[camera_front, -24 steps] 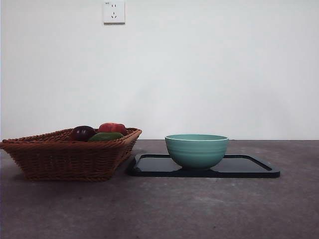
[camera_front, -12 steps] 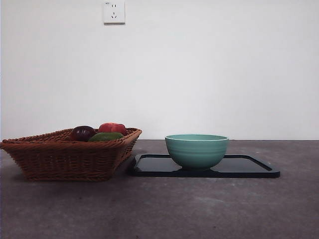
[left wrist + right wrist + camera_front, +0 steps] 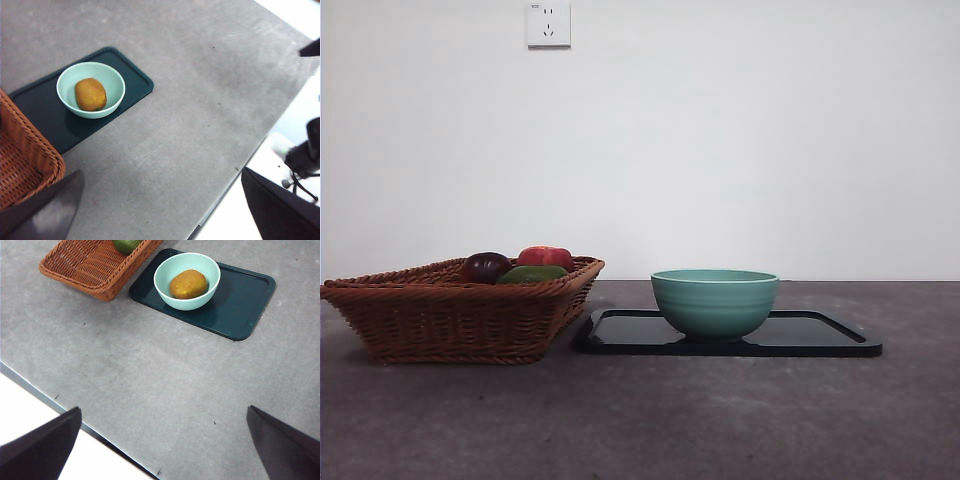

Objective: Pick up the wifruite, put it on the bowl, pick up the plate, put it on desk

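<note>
Both end effectors are empty and spread wide, hanging high and well back from the work: the left end effector (image 3: 160, 210) and the right end effector (image 3: 165, 450) each show just two dark jaw tips far apart with bare table (image 3: 165, 370) between them. The wifruite (image 3: 188, 284) already sits inside the bowl (image 3: 212, 280), which stands on the dark plate (image 3: 245, 300), just beside the wicker basket (image 3: 90, 270). So I'd say the plate is what's left. From the right wrist view, the plate's bare end past the bowl points toward the right arm's side, long axis running away from the basket, so the right arm looks like the handier one for grabbing that free edge.
</note>
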